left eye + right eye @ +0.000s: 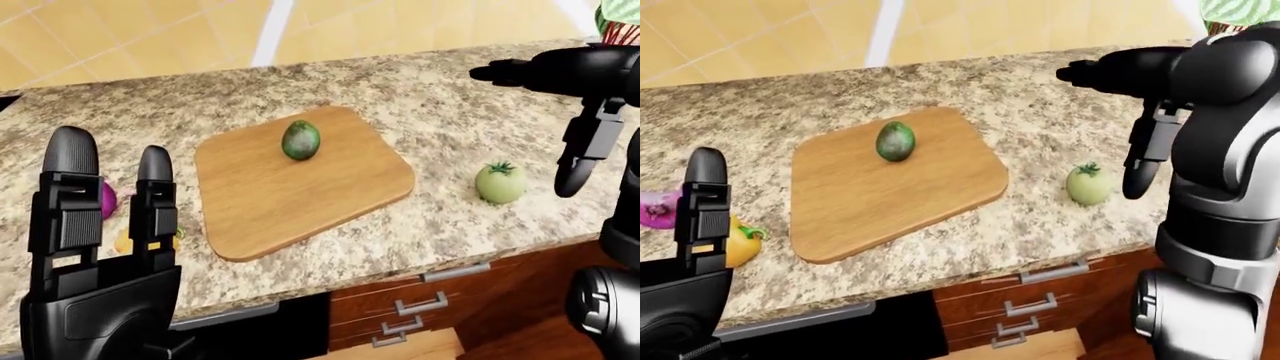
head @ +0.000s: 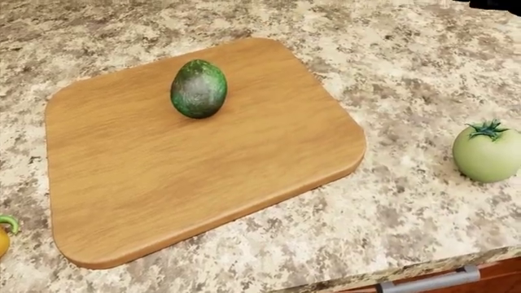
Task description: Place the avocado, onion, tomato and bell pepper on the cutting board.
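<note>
Progress stands at 1 of 4, judging from how things lie.

Left-eye view: the avocado rests on the cutting board, toward its far edge. The pale green tomato sits on the bare desk, off the board and just below-left of the right hand, which hangs above the stone with its fingers spread, one drooping down, and nothing in them. The left hand is raised near the lens, fingers straight up and apart, also holding nothing. Behind those fingers a purple onion and a patch of yellow bell pepper peek out on the desk, both clear of the board.

Head view: board, avocado and tomato fill the picture; a sliver of the pepper shows at the left edge, and only a dark scrap at the top right corner hints at the right hand.

Right-eye view: onion and pepper lie beside the left hand, so 3 items remain to be moved.

The desk is speckled granite over reddish wood drawers with metal handles. Beyond it the room shows tan wall tiles.
</note>
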